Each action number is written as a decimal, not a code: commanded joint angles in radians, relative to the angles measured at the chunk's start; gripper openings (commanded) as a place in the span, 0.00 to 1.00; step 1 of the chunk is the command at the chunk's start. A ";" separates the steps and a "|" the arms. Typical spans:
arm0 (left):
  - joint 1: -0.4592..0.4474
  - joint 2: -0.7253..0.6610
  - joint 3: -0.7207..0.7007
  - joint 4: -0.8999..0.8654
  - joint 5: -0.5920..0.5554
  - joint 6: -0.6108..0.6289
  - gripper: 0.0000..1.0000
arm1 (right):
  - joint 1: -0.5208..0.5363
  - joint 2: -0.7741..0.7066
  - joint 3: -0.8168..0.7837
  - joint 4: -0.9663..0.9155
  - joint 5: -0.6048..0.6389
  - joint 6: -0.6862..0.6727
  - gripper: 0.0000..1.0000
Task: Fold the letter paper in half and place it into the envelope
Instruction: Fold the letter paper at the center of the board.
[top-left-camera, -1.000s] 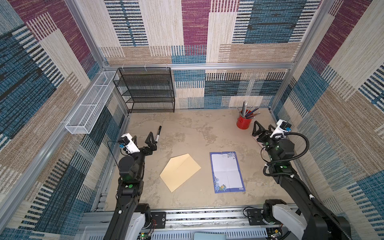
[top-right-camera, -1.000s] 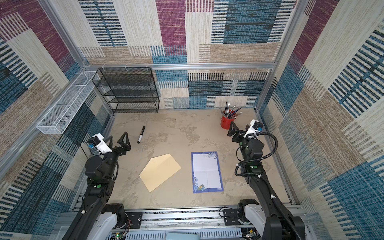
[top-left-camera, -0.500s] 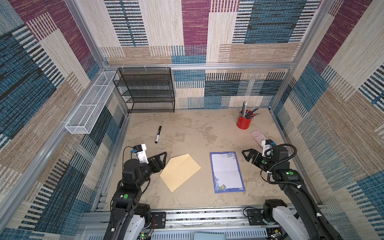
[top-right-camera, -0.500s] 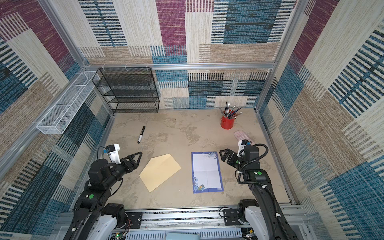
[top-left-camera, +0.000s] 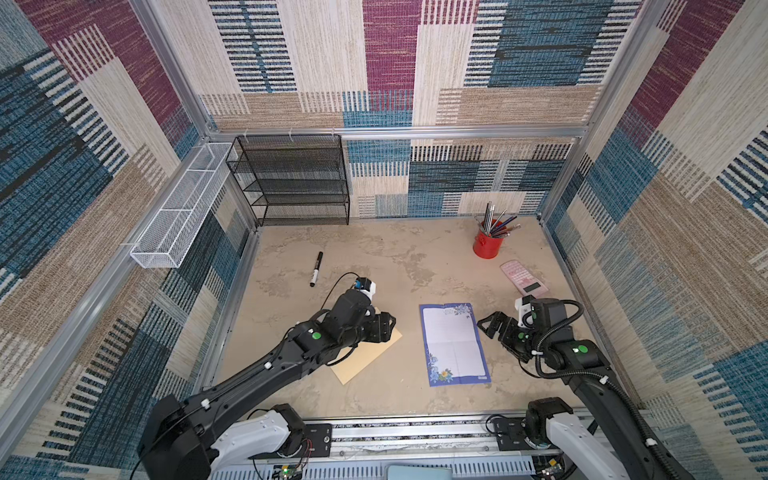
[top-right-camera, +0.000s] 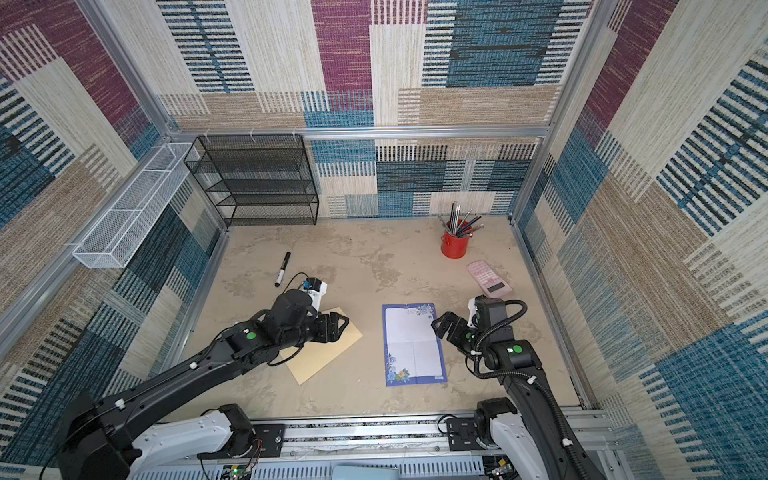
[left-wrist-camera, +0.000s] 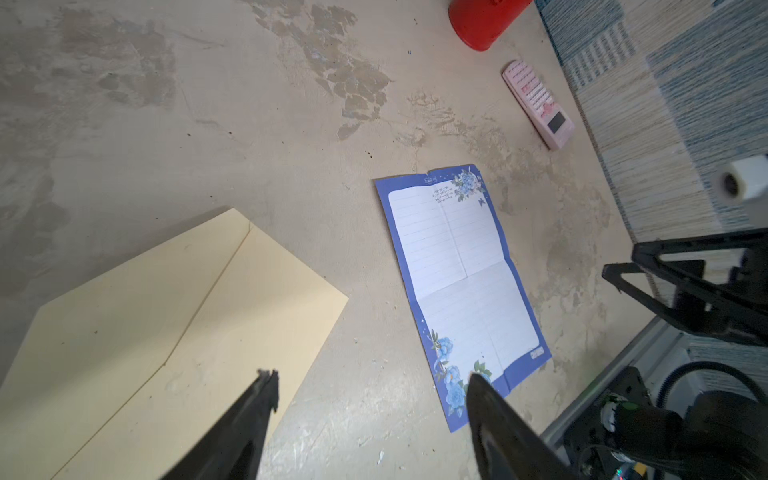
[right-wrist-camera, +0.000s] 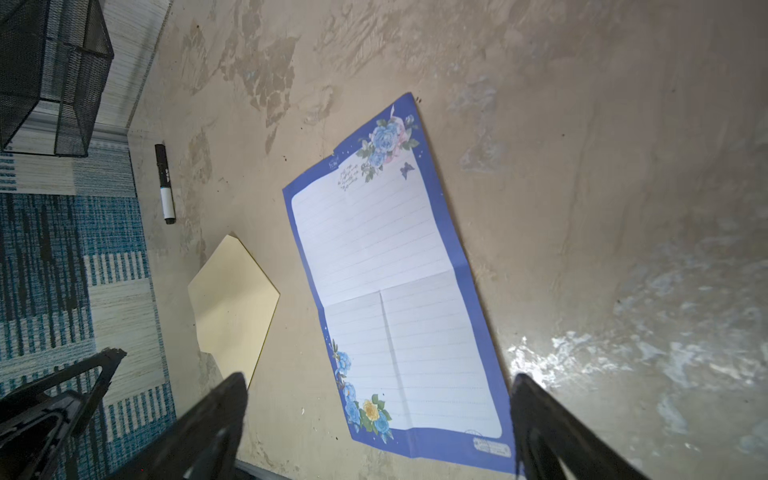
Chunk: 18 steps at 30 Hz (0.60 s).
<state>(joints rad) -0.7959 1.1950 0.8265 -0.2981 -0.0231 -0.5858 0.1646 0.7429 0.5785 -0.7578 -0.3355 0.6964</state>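
Top views: letter paper (top-left-camera: 455, 345) flat, unfolded, right of envelope (top-left-camera: 365, 358), apart from it. Left gripper (top-left-camera: 384, 328) over envelope corner; right gripper (top-left-camera: 490, 328) just beside letter paper.
Left wrist: fingers (left-wrist-camera: 257, 399) apart, empty.
Right wrist: fingers (right-wrist-camera: 226, 399) wide apart, empty.

You had the letter paper (top-left-camera: 454, 345) flat on the table (top-left-camera: 374, 257), right of centre and toward the near edge. The envelope (top-left-camera: 370, 356) lay to its left, apart from it and turned at an angle. Your left gripper (top-left-camera: 387, 328) was over the envelope's far right corner, and your right gripper (top-left-camera: 492, 330) was just right of the sheet. The calculator (top-left-camera: 524, 279) lay behind the sheet to the right, and the pen cup (top-left-camera: 486, 246) stood behind that. The marker (top-left-camera: 316, 269) lay behind the envelope, leftward. The shelf rack (top-left-camera: 291, 183) stood against the back wall by the left corner, and the wire basket (top-left-camera: 178, 208) hung on the left wall.
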 joint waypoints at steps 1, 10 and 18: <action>-0.029 0.119 0.061 0.088 -0.025 0.060 0.75 | 0.052 0.006 -0.019 -0.046 0.018 0.067 0.99; -0.046 0.430 0.231 0.114 0.010 0.112 0.73 | 0.203 0.023 -0.099 -0.009 0.010 0.176 0.99; -0.083 0.630 0.398 0.046 -0.071 0.158 0.67 | 0.221 0.024 -0.145 -0.045 -0.006 0.192 0.99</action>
<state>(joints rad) -0.8745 1.7866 1.1931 -0.2234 -0.0574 -0.4690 0.3828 0.7731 0.4488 -0.7929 -0.3309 0.8604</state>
